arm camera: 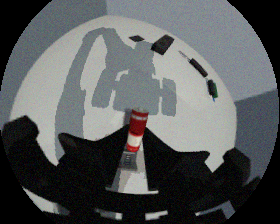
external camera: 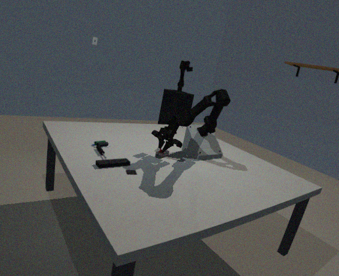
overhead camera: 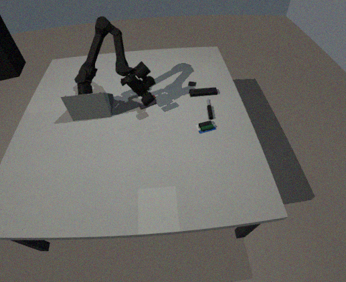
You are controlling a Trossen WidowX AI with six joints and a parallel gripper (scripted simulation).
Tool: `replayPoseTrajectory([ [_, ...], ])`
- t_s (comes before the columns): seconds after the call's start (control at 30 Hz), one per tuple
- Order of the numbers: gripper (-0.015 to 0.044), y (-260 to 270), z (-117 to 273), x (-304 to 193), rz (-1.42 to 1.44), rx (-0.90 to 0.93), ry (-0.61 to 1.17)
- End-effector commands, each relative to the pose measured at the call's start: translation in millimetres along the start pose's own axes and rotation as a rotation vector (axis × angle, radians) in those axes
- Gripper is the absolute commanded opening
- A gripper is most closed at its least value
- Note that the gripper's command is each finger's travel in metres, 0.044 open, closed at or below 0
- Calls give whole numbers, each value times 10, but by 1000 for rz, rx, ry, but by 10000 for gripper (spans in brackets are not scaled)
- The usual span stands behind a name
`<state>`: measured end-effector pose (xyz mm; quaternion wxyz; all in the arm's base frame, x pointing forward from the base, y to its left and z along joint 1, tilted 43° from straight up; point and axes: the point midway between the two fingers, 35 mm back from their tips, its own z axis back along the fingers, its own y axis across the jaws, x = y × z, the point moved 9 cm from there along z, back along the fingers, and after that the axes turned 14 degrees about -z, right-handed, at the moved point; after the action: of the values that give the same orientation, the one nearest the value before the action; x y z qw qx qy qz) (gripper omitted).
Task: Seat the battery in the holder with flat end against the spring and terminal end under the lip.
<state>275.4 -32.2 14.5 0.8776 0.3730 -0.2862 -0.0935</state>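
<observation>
Apparently, at lower centre of the wrist view, the battery [arm camera: 137,125] is gripped by the fingers, and gentle lowering is needed.

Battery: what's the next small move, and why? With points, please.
Probably a slight lowering, aligning it with the holder [overhead camera: 148,106] [external camera: 162,155] [arm camera: 133,160] without forcing. The end effector [overhead camera: 150,102] [external camera: 162,151] [arm camera: 136,128] is shut on the battery [overhead camera: 154,96] [external camera: 160,151] [arm camera: 138,122], right at the holder; the wrist view shows a coil-like part just past its white-banded end. I can't tell whether it's under the lip.
</observation>
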Motion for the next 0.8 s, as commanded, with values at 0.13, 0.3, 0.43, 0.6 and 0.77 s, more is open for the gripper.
replayPoseTrajectory([
  [0.13,68,24,10,-96,-10,5,-32],
  [0.3,68,22,13,-117,-11,6,-35],
  [0.43,68,11,18,-158,-11,5,-34],
  [0.6,68,2,32,-198,-12,4,-33],
  [0.77,68,-8,50,-233,-12,3,-34],
])
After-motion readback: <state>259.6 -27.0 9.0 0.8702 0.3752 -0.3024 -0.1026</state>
